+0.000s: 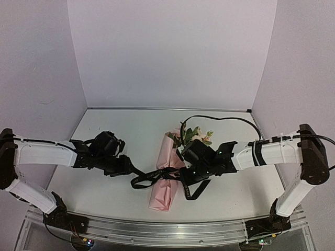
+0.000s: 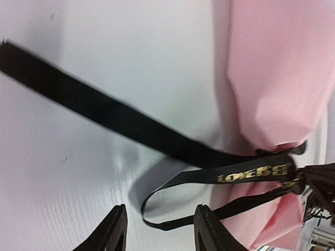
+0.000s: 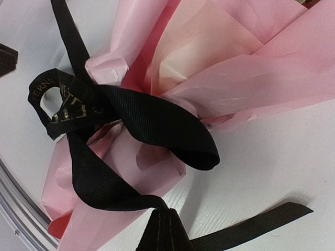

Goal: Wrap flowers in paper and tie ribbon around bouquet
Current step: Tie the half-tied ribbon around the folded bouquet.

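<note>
The bouquet (image 1: 163,194) lies in mid-table, a slim cone of pink paper (image 3: 235,78) with the flowers (image 1: 194,135) at its far end. The black ribbon (image 1: 149,179) is knotted round its waist, with loops and tails spread on the table. My left gripper (image 1: 132,169) is open just left of the bouquet. In the left wrist view a loose ribbon (image 2: 104,110) loop lies ahead of the left gripper (image 2: 159,232), between its spread fingers and ungripped. My right gripper (image 1: 181,175) sits at the knot. The right wrist view shows the right gripper (image 3: 167,222) shut on a band of ribbon (image 3: 157,125).
A black cable (image 1: 220,117) arcs over the table behind the flowers. A metal rail (image 1: 167,230) runs along the near edge, close to the cone's tip. White walls enclose the table at the back and on both sides.
</note>
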